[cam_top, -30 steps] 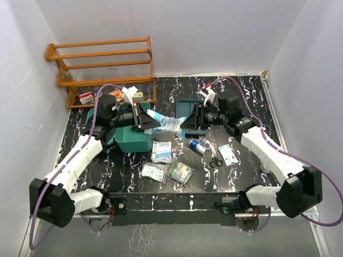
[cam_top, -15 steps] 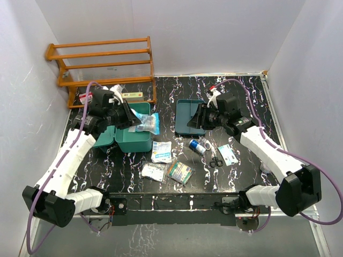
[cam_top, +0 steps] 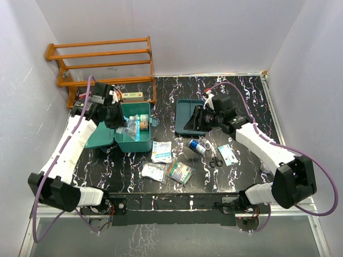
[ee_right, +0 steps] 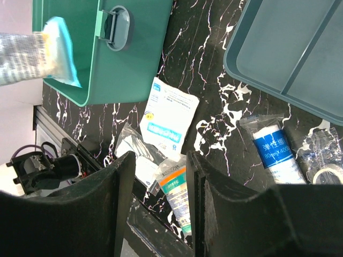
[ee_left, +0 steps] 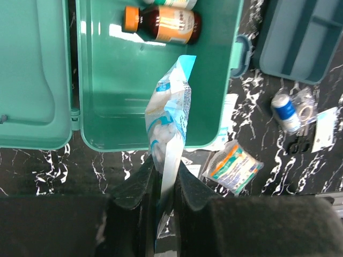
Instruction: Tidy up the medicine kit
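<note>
Left gripper swung pouch above medicine kit near rim

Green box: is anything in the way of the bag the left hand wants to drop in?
Nothing visible is. The left hand pinches the bag over the open medicine kit, above bare floor. A brown bottle lies at one end, apart from the bag.

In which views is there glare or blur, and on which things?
Left wrist view: bright glare on the floor of the medicine kit beside the brown bottle; right wrist view: the pouch at top left is blurred; top view: even light, nothing blurred.
</note>
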Available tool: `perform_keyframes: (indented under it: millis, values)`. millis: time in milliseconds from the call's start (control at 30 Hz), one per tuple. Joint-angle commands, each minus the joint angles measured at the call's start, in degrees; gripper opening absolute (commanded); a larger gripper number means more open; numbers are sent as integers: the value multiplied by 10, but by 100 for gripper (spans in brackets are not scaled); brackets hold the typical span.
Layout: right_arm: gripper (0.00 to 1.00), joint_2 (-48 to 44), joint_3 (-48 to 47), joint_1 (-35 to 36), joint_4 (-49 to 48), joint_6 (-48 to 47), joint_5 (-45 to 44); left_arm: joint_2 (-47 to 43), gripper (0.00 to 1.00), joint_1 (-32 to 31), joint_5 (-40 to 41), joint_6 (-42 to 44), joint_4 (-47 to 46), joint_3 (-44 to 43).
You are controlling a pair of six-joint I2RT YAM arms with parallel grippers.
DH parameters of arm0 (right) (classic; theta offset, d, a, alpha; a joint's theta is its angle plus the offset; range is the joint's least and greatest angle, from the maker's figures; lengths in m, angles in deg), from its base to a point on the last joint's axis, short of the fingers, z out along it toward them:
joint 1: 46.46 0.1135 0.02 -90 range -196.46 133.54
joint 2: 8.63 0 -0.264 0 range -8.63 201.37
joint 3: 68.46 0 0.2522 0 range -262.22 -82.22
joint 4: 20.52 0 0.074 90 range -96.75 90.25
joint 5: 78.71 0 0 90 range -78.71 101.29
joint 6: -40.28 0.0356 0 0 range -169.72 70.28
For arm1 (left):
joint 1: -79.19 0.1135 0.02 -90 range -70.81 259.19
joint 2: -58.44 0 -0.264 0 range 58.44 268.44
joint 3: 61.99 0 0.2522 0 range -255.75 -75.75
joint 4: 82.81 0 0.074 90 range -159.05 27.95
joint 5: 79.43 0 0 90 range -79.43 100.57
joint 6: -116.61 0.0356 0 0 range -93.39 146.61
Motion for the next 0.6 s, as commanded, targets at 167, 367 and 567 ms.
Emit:
perform_keyframes:
  millis: [167,367,567]
  values:
    - [40,24,-11,0,-27,0,9,108,13,23,-100,31,8,-19]
    - [39,36,-35,0,-29,-17,-74,164,13,23,-138,34,6,-20]
    - [39,49,-67,1,-30,-45,-184,189,17,24,-169,41,-21,5]
